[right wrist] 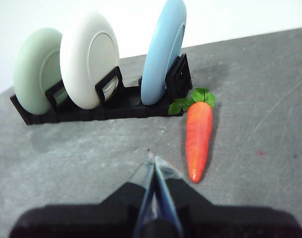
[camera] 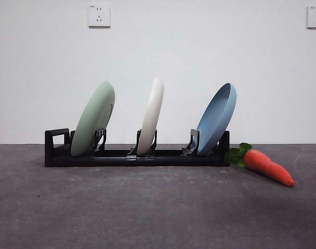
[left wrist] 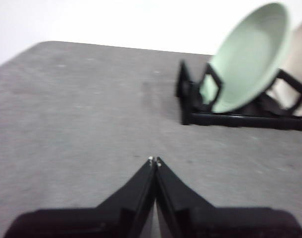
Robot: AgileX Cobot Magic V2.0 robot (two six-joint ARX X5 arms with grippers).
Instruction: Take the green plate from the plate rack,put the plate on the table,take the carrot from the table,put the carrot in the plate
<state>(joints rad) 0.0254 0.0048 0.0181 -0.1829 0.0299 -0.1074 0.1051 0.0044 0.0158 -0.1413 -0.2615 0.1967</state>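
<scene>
The green plate stands on edge, leaning, in the left slot of the black plate rack; it also shows in the left wrist view and right wrist view. The carrot lies on the dark grey table just right of the rack, leaves toward it, also seen from the right wrist. My left gripper is shut and empty, hovering over bare table some way from the rack's loop end. My right gripper is shut and empty, in the air well short of the carrot. Neither arm shows in the front view.
A cream-white plate stands in the rack's middle slot and a sky-blue plate in the right one, next to the carrot's leaves. A white wall with two sockets rises behind the table.
</scene>
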